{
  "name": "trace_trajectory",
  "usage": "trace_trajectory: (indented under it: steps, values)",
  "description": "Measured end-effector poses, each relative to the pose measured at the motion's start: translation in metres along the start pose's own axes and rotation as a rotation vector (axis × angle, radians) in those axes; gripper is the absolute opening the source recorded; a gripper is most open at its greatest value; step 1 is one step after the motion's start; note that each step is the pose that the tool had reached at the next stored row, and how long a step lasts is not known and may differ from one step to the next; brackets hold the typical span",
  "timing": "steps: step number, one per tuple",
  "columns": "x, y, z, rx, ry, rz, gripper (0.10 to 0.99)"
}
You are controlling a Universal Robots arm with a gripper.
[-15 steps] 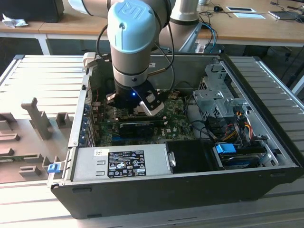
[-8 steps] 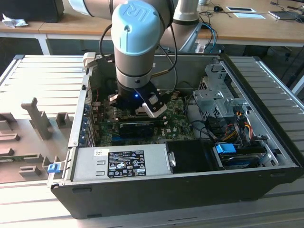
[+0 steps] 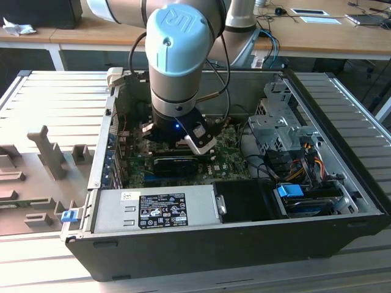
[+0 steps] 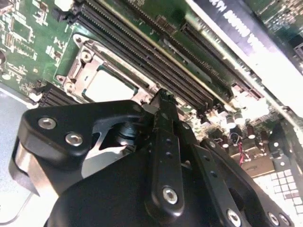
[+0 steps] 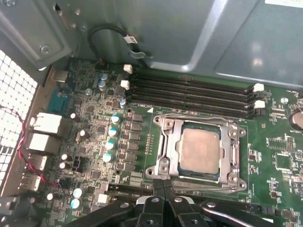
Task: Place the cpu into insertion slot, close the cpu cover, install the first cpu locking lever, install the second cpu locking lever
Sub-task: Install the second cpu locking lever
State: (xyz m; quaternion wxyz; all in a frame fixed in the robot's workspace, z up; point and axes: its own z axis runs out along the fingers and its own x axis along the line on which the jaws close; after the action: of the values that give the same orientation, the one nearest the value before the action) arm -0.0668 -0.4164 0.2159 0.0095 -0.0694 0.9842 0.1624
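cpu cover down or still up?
Down. In the first wrist view the cpu cover lies flat around the cpu, framing its pale face; the gripper is at its edge.

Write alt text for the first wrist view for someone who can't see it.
A pale silver square cpu sits in the socket of a green motherboard, with the silver metal cpu cover framing it. The black gripper, fingertips together, hangs by the socket's edge, opposite four long black memory slots.

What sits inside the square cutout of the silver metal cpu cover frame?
The pale silvery-grey square cpu shows through the cutout of the closed silver metal cpu cover. The socket contacts beneath are hidden. The black gripper hangs at the frame's edge, fingers together.
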Motion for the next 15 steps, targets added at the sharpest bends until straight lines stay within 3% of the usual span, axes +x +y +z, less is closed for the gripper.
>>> trace_trajectory:
  steps: [5, 15]
  values:
    - [0.0039, -0.0001, 0.0008, -0.009, -0.0013, 0.000, 0.106]
    - [0.0052, -0.0044, 0.0156, -0.020, -0.0027, 0.000, 0.106]
